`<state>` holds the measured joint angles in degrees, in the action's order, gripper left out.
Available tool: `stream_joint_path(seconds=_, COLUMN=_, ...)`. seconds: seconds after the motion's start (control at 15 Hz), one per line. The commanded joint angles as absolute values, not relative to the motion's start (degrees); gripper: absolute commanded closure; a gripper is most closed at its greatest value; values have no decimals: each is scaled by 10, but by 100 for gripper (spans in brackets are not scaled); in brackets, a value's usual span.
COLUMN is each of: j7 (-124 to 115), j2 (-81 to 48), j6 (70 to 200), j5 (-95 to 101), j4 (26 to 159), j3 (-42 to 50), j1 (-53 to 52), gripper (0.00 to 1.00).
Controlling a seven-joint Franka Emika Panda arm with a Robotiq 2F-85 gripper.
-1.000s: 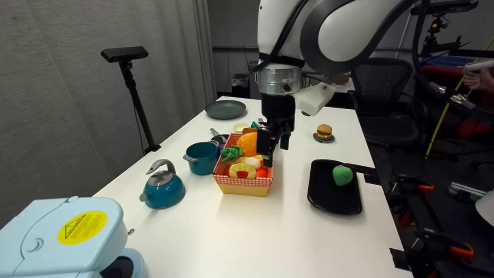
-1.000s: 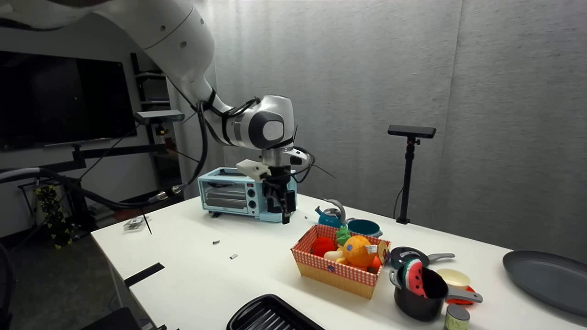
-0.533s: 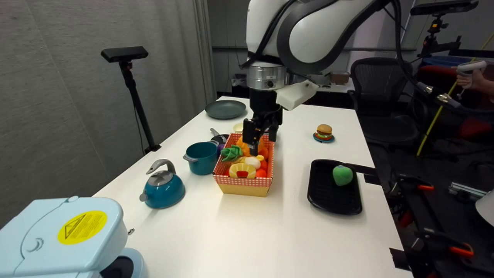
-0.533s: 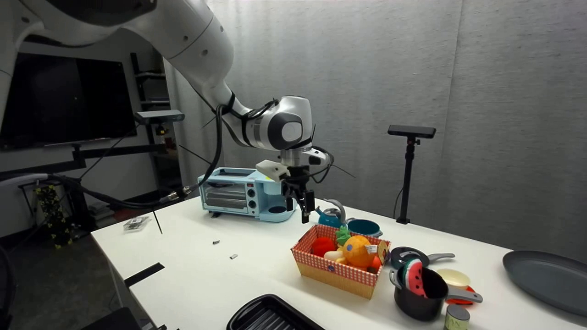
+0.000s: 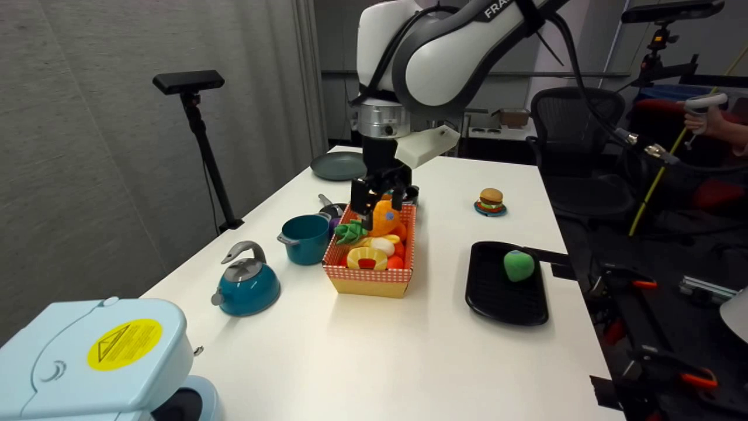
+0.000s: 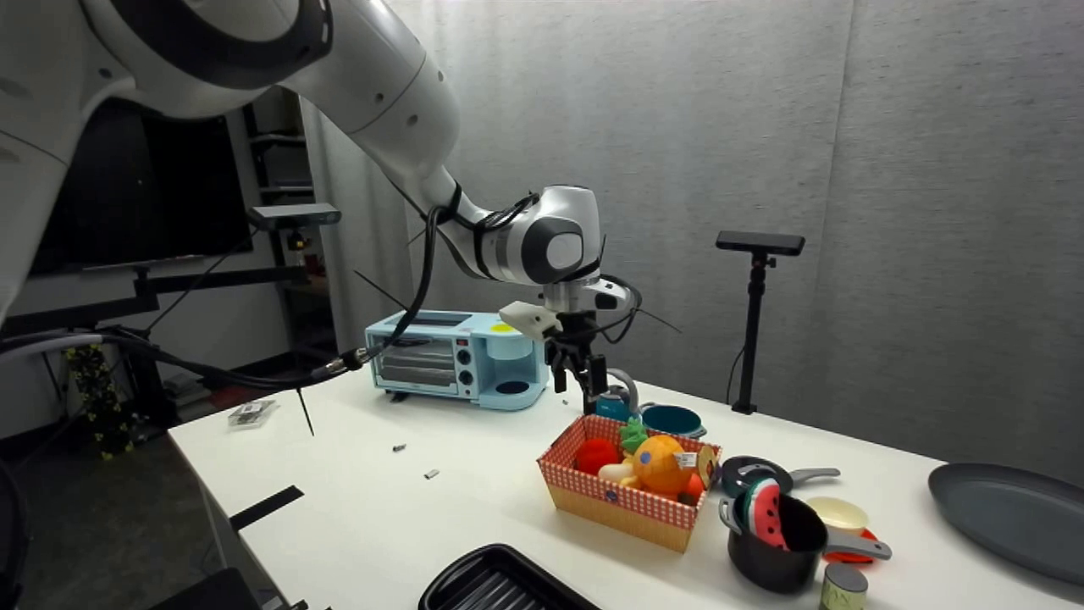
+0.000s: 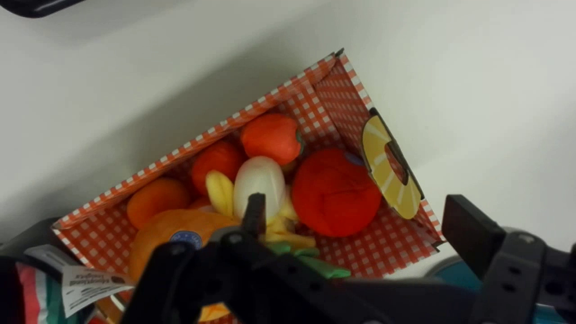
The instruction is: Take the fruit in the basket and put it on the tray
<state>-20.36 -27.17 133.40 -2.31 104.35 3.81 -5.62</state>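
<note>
The roundish red fruit [image 7: 335, 193] lies in the red checkered basket [image 7: 351, 99], close to its end wall, beside a white egg-like toy [image 7: 260, 186]. It also shows in an exterior view [image 6: 597, 455]. The basket shows in both exterior views [image 5: 369, 287] [image 6: 618, 517]. My gripper [image 7: 360, 207] is open and empty, fingers wide apart. In both exterior views the gripper [image 5: 383, 214] [image 6: 574, 395] hangs apart from the fruit, above the basket's height. The black tray [image 5: 502, 307] holds a green fruit [image 5: 518, 266]. The tray's corner shows in an exterior view [image 6: 500, 589].
An orange fruit [image 6: 660, 464] and other toys share the basket. A pineapple-slice piece [image 7: 390, 166] stands at its end wall. A teal pot [image 5: 307, 240], a teal kettle [image 5: 248, 286] and a dark pot [image 6: 775, 551] stand near the basket.
My gripper has moved toward the basket: leftward in an exterior view and rightward in another. It stays open. The basket, its contents and the tray have not moved.
</note>
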Motion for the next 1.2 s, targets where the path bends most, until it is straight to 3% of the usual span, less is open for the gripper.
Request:
stream_joint_path(seconds=0.0, j7=-210, j2=-304, j6=1315, j5=-13, j4=993, j3=43, j1=-50, gripper=0)
stream_joint_path(seconds=1.13, j7=-211, j2=-389, j6=1328, j5=-15, j4=928, j3=54, j1=-46, gripper=0)
